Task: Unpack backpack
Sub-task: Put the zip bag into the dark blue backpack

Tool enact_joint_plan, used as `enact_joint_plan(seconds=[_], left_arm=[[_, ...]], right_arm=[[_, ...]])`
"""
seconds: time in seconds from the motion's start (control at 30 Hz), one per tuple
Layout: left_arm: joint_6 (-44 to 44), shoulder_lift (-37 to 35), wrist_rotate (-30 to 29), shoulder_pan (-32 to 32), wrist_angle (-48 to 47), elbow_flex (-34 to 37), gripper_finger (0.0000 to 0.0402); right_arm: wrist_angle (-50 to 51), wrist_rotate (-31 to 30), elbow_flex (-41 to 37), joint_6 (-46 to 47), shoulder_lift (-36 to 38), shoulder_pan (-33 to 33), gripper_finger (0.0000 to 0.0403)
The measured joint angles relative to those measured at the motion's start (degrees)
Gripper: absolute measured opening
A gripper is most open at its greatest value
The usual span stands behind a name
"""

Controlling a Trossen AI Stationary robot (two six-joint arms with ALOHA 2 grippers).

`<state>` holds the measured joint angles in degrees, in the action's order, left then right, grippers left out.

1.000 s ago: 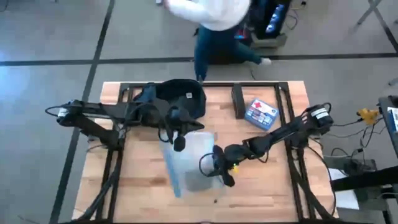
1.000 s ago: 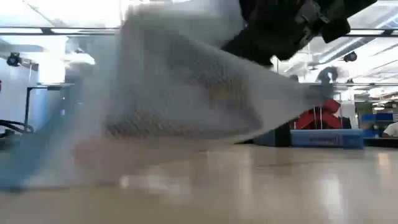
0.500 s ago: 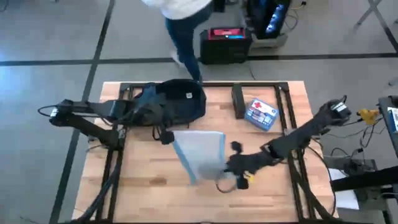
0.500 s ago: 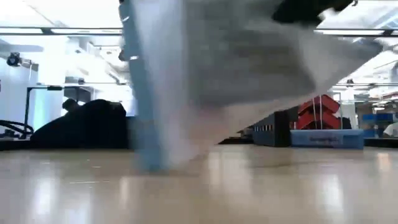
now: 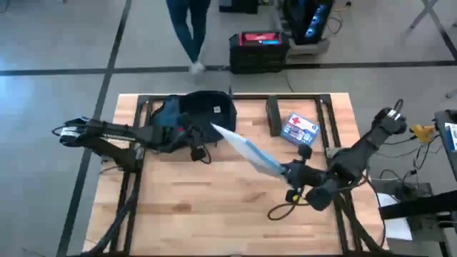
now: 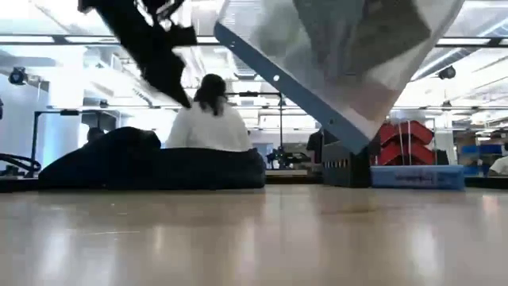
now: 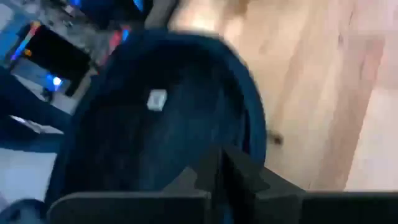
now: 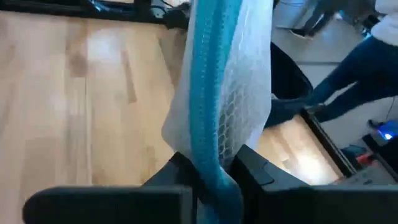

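The dark navy backpack [image 5: 200,114] lies on its side at the table's far left, its light logo patch [image 7: 157,99] showing. My left gripper [image 5: 196,146] hovers just near of it, shut and empty, high above the table in the low view [image 6: 163,67]. My right gripper [image 5: 289,171] is at centre right, shut on a clear bubble pouch [image 5: 246,150] with a blue zip strip. The pouch is in the air and slants from the gripper toward the backpack. My right gripper pinches the pouch's blue zip strip [image 8: 208,146] at one end between its two fingers [image 8: 255,168]. The fingers come level from the table's right side. The pouch [image 6: 349,56] is lifted clear of the table, standing on edge and sticking out past the fingertips toward the backpack.
A small blue-white box [image 5: 300,130] and a black block [image 5: 273,116] sit at the far right of the table. A cable with a yellow piece [image 5: 289,202] loops from the right gripper. A person [image 6: 210,119] is in the room beyond the far edge.
My right gripper has moved toward the table's right and upward, carrying the pouch, which was already in the air over the table's middle. The pouch is now higher and turned on edge. My left gripper has drawn back from the pouch toward the backpack. The person has walked off.
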<state>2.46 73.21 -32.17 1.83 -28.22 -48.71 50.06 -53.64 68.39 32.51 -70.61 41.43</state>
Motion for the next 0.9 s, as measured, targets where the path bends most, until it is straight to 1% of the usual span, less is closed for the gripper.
enact_joint_plan(seconds=[0.07, 0.2, 0.3, 0.4, 0.47, 0.57, 0.67, 0.73, 0.8, 0.87, 0.9], left_arm=[[-2.09, 0.0, 0.37, 0.06, 2.4, 2.08, 0.0048], [-6.09, 0.35, 6.14, 0.3, 11.41, 6.78, 0.0112], [-6.37, 1.04, 11.01, 1.4, 17.12, 9.67, 0.0163], [-5.13, 2.11, 12.43, 2.72, 21.44, 11.34, 0.0206], [-4.87, 3.28, 12.67, 4.0, 24.22, 12.1, 0.0224], [-4.49, 5.87, 13.35, 5.85, 27.05, 12.79, 0.0235], [-3.96, 9.07, 15.17, 6.53, 28.9, 12.7, 0.0229], [-2.82, 11.71, 16.55, 6.47, 28.92, 11.89, 0.0208], [-1.31, 14.26, 17.55, 5.77, 29.11, 10.8, 0.0169], [-0.09, 16.75, 18.73, 4.57, 29.13, 9.37, 0.011], [0.3, 17.95, 19.67, 3.76, 29.32, 8.59, 0.0074]], right_arm=[[1.5, -0.39, 0.94, 0.0, 0.1, -0.04, 0.0035], [2.39, -0.59, 1.87, -0.05, 0.16, -0.11, 0.0035], [2.87, -0.43, 2.04, -0.04, 0.15, -0.11, 0.0035], [4.71, -0.36, 2.04, 0.91, 0.17, -0.07, 0.0035], [5.61, -0.36, 2.04, 1.11, 0.16, -0.08, 0.0035], [5.61, -0.38, 2.04, 1.09, 0.15, -0.11, 0.0035], [5.63, -0.34, 2.04, 1.03, 0.19, -0.11, 0.0035], [5.8, -0.36, 2.07, 1.03, 0.32, -0.09, 0.0035], [5.86, -0.38, 2.23, 0.93, 0.52, -0.14, 0.0035], [5.84, -0.43, 2.5, 0.68, 0.72, -0.46, 0.0035], [5.84, -0.43, 2.69, 0.68, 0.76, -0.63, 0.0035]])
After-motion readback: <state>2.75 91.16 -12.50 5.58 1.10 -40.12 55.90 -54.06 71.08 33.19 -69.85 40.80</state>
